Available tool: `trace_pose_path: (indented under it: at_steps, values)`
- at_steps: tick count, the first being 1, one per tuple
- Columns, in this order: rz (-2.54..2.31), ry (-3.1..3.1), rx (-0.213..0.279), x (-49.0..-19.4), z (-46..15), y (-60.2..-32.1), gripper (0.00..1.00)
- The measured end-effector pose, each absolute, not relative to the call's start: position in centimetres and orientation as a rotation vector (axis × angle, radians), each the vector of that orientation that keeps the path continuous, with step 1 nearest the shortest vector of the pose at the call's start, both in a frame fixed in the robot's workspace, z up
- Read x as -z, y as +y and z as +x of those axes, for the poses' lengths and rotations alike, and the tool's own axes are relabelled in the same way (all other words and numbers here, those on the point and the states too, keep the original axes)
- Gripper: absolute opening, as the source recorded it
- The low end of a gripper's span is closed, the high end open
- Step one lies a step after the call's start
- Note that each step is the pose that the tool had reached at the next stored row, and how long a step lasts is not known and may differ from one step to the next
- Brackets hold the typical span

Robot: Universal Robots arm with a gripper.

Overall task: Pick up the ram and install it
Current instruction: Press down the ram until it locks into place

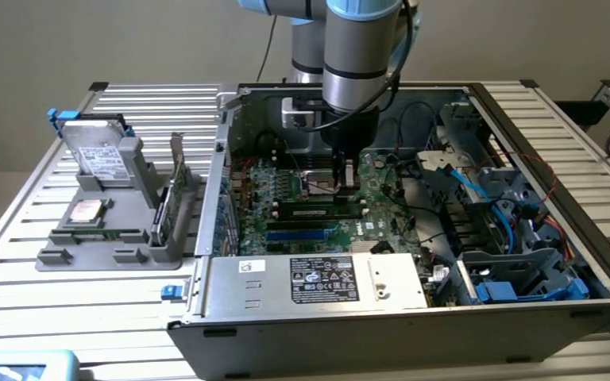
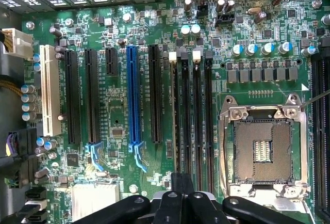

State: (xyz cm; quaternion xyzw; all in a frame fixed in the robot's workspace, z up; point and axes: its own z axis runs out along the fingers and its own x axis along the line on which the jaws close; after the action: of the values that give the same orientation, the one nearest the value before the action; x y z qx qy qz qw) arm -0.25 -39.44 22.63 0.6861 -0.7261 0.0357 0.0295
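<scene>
Closed claw above the motherboard (beside an empty CPU socket)

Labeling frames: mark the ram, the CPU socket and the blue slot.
ram [image 1: 307,212]: exterior view, middle of the stick seated in the motherboard.
CPU socket [image 2: 263,152]: wrist view, centre of the open socket.
blue slot [image 2: 132,95]: wrist view, mid-length of the slot.

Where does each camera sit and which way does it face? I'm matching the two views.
Exterior view: off the arm, raised, looking down into the open computer case; the arm comes down over the motherboard.
Wrist view: on the wrist, facing the motherboard; the shut gripper shows at the edge.
Shared: motherboard, gripper.
</scene>
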Motion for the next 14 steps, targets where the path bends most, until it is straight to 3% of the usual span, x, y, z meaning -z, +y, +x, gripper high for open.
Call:
trace_pose_path:
  at_steps: [14]
  values:
    - [2.116, -2.239, -0.110, -22.54, -0.26, -39.45, 0.11]
